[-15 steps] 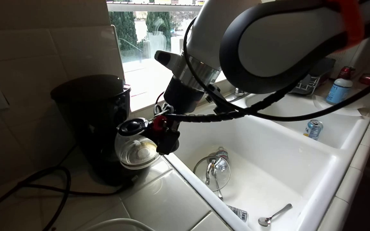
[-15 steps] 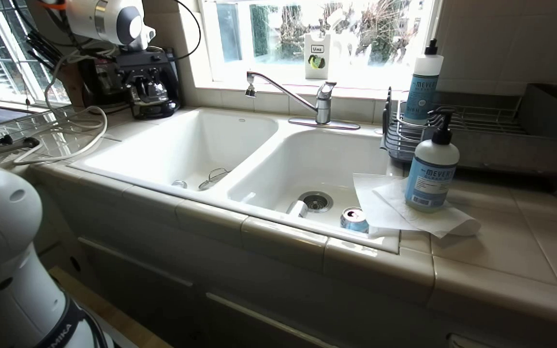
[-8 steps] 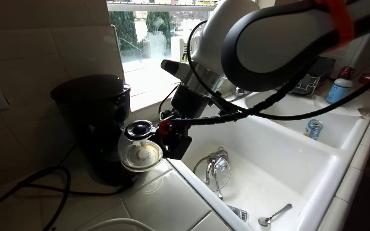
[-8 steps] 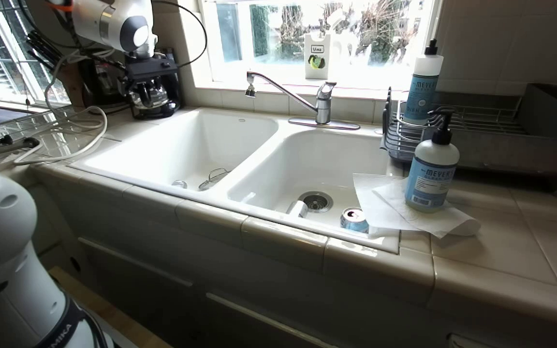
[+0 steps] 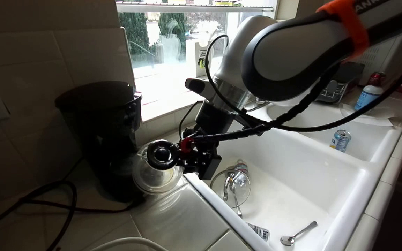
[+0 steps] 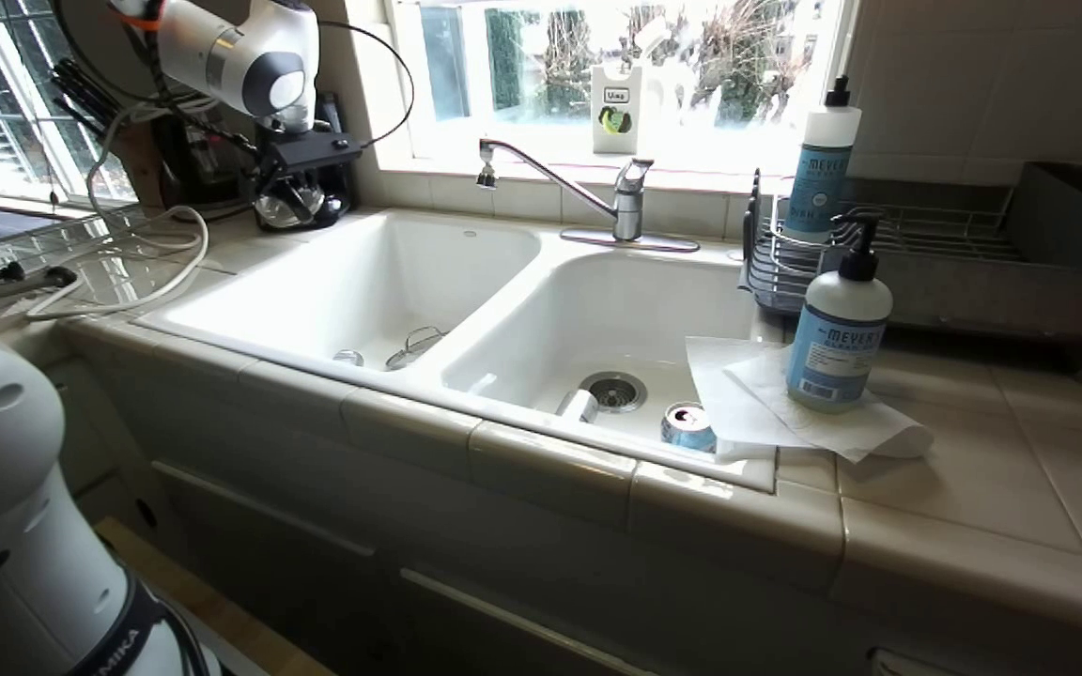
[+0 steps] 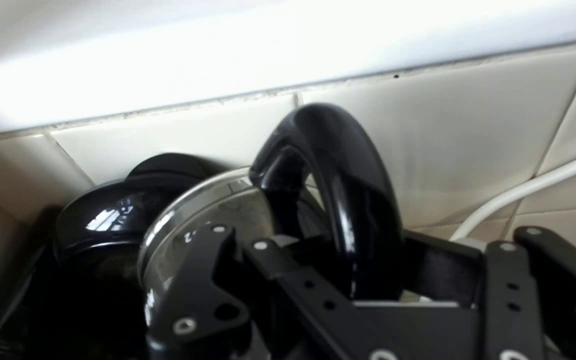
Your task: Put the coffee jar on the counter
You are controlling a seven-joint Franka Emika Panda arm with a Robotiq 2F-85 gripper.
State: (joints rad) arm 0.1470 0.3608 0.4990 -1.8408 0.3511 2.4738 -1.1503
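The coffee jar (image 5: 152,179), a round clear glass carafe with black lid and handle, is in my gripper (image 5: 190,160). In the wrist view its black curved handle stands between the fingers of my gripper (image 7: 353,260), and part of its glass body (image 7: 233,210) shows at left. In an exterior view the jar is tilted, lid turned toward the camera, just in front of the black coffee maker (image 5: 99,115). It is over the tiled counter (image 5: 183,219); I cannot tell whether it touches. It also shows small and partly hidden in an exterior view (image 6: 285,210).
The white double sink (image 5: 274,174) lies right beside the jar, holding a glass lid (image 5: 230,188), a spoon (image 5: 298,233) and cans. A black cord (image 5: 72,195) and a white cable (image 5: 127,240) lie on the counter. A faucet (image 6: 628,202) stands behind the sink.
My gripper and the jar have moved together away from the coffee maker, right and downward in an exterior view. The jar has tilted, so more of its lid top shows.
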